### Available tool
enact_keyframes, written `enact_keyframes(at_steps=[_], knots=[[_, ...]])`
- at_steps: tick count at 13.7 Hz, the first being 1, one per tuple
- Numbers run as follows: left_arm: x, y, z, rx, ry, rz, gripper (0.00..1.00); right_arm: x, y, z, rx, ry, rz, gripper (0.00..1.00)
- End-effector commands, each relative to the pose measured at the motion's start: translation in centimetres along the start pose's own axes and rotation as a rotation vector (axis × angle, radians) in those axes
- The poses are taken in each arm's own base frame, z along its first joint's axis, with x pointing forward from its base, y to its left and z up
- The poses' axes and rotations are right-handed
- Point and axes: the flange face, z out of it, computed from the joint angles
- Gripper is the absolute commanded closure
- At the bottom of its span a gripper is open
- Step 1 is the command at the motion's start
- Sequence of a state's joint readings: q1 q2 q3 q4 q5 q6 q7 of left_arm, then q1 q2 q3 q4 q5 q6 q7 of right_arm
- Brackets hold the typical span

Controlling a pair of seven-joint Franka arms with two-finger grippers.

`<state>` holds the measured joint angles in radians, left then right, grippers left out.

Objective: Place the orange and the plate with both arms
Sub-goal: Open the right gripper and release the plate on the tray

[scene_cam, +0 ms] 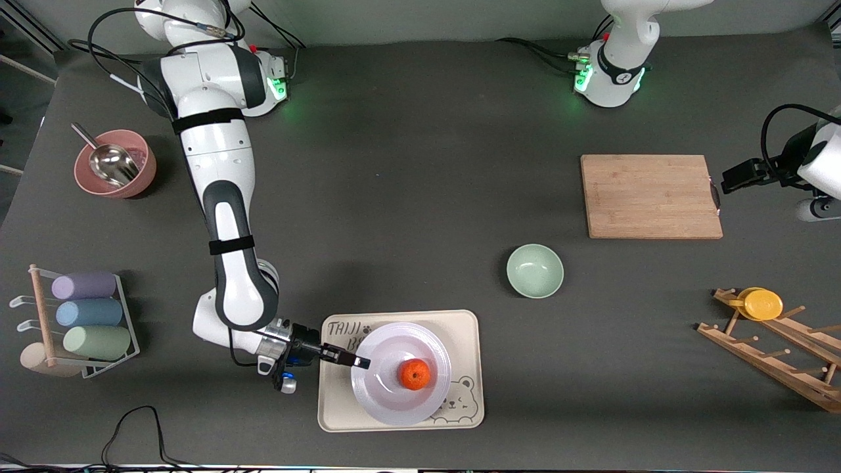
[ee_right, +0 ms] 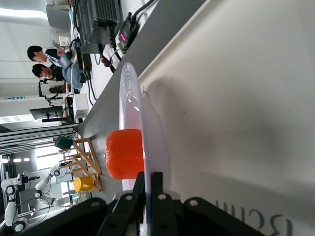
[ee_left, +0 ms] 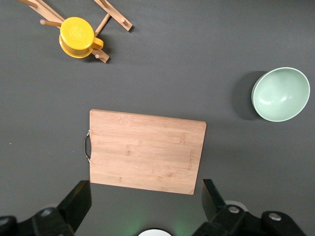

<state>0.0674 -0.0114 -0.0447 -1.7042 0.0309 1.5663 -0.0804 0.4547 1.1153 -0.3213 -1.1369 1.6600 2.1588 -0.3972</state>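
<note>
The white plate (scene_cam: 387, 397) is held just above the beige bear-printed tray (scene_cam: 463, 328) near the front camera, and the orange (scene_cam: 414, 374) rests on the plate. My right gripper (scene_cam: 358, 360) is shut on the plate's rim at the side toward the right arm's end. In the right wrist view the plate (ee_right: 132, 105) is seen edge-on between the shut fingers of the right gripper (ee_right: 149, 179), with the orange (ee_right: 123, 155) on it and the tray (ee_right: 236, 98) beside it. My left gripper (scene_cam: 726, 182) hangs open and holds nothing near the cutting board's handle; in its own view the left gripper (ee_left: 145, 189) is high over the table.
A wooden cutting board (scene_cam: 650, 196) (ee_left: 145, 150) and a pale green bowl (scene_cam: 535, 270) (ee_left: 281, 94) lie toward the left arm's end. A wooden rack holds a yellow cup (scene_cam: 761, 304) (ee_left: 77, 37). A pink bowl with a metal scoop (scene_cam: 115, 164) and a cup rack (scene_cam: 85, 315) stand at the right arm's end.
</note>
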Motion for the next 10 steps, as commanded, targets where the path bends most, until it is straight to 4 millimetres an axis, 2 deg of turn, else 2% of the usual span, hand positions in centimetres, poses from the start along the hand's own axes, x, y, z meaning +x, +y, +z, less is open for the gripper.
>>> enact_keyframes(at_steps=[1, 3, 4, 5, 7, 10], knots=[[-0.03, -0.12, -0.3, -0.008, -0.008, 0.003, 0.0, 0.54, -0.44, 0.18, 0.036, 0.008, -0.029, 1.0], [-0.08, -0.13, -0.38, -0.008, -0.006, 0.003, 0.0, 0.5, -0.14, 0.27, 0.033, 0.006, -0.029, 1.0], [-0.08, -0.13, -0.38, -0.008, -0.006, 0.003, 0.0, 0.47, 0.02, 0.28, 0.031, 0.006, -0.026, 0.52], [-0.08, -0.13, -0.38, -0.008, -0.006, 0.003, 0.0, 0.4, -0.03, 0.37, 0.031, 0.005, -0.024, 0.24], [-0.09, -0.13, -0.37, -0.008, -0.008, 0.003, 0.0, 0.27, -0.22, 0.49, 0.03, 0.001, -0.021, 0.11], [-0.09, -0.13, -0.44, -0.008, -0.006, 0.003, 0.0, 0.38, -0.82, 0.1, 0.01, -0.003, -0.044, 0.09]])
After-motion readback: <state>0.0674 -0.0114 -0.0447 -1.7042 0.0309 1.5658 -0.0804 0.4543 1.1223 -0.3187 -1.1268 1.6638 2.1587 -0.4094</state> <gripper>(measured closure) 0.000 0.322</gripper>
